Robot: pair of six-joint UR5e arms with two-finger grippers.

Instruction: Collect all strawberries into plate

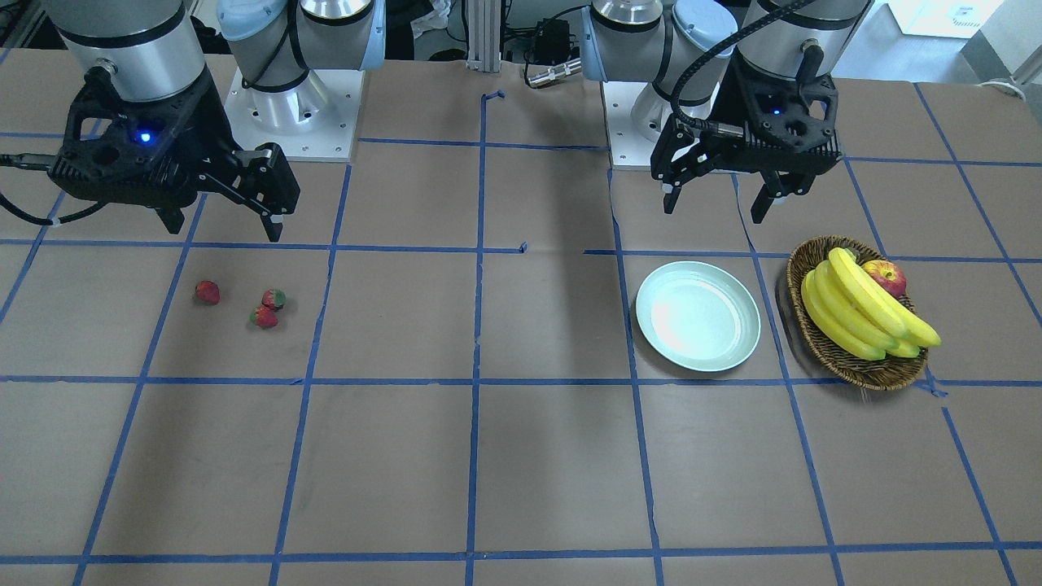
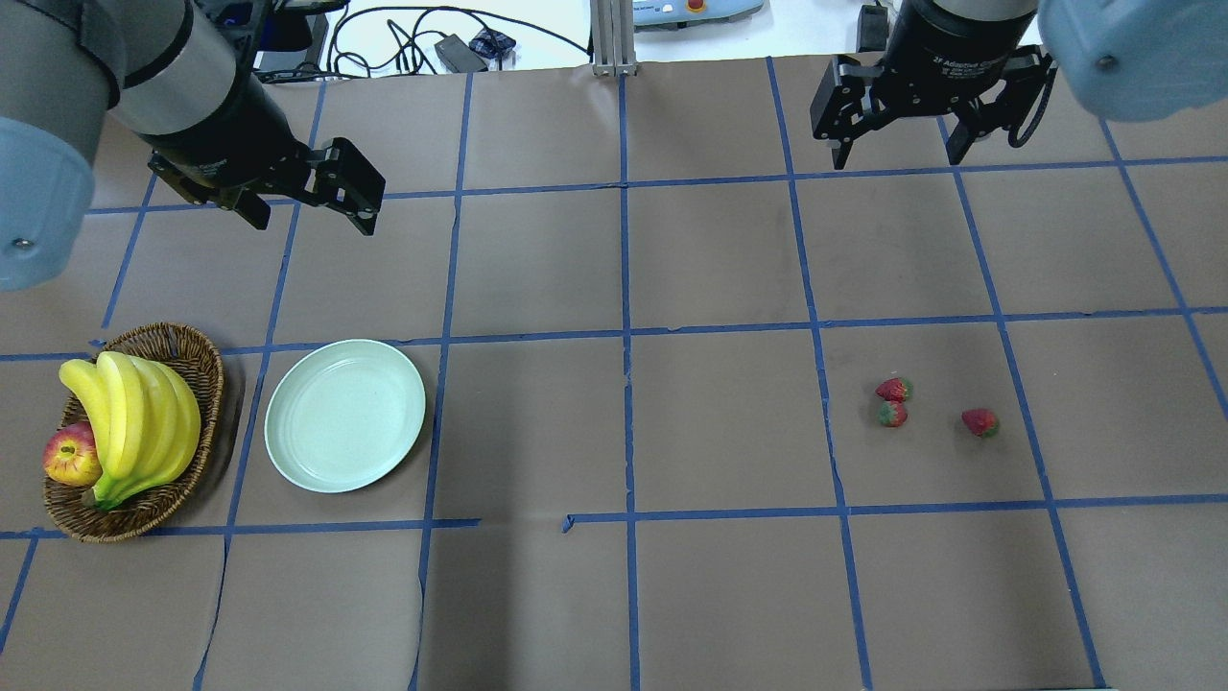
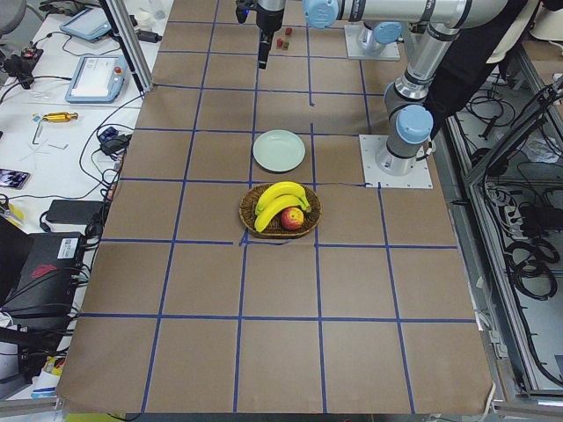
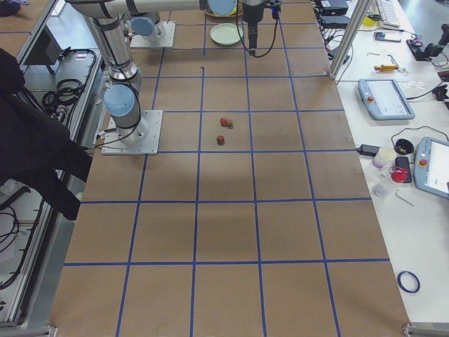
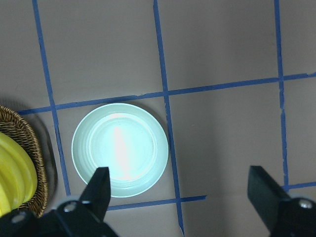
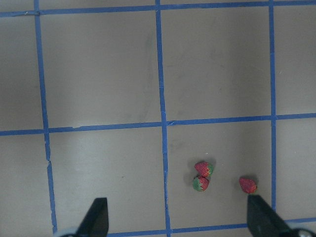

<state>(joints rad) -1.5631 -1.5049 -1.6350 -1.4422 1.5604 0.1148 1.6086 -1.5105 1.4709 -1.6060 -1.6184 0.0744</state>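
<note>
Three red strawberries lie on the table on my right side: two touching (image 2: pixel 893 389) (image 2: pixel 892 414), one apart (image 2: pixel 980 422). The right wrist view shows them too (image 6: pixel 203 168) (image 6: pixel 200 183) (image 6: pixel 248 185). The pale mint-green plate (image 2: pixel 345 415) sits empty on my left side and also shows in the left wrist view (image 5: pixel 120 149). My right gripper (image 2: pixel 898 161) is open and empty, high above the table, beyond the strawberries. My left gripper (image 2: pixel 315 226) is open and empty, above the table near the plate.
A brown wicker basket (image 2: pixel 182 341) with bananas (image 2: pixel 134 413) and a red-yellow apple (image 2: pixel 72 454) stands just left of the plate. Blue tape lines grid the brown table. Both arm bases (image 1: pixel 293 114) stand at the robot's edge.
</note>
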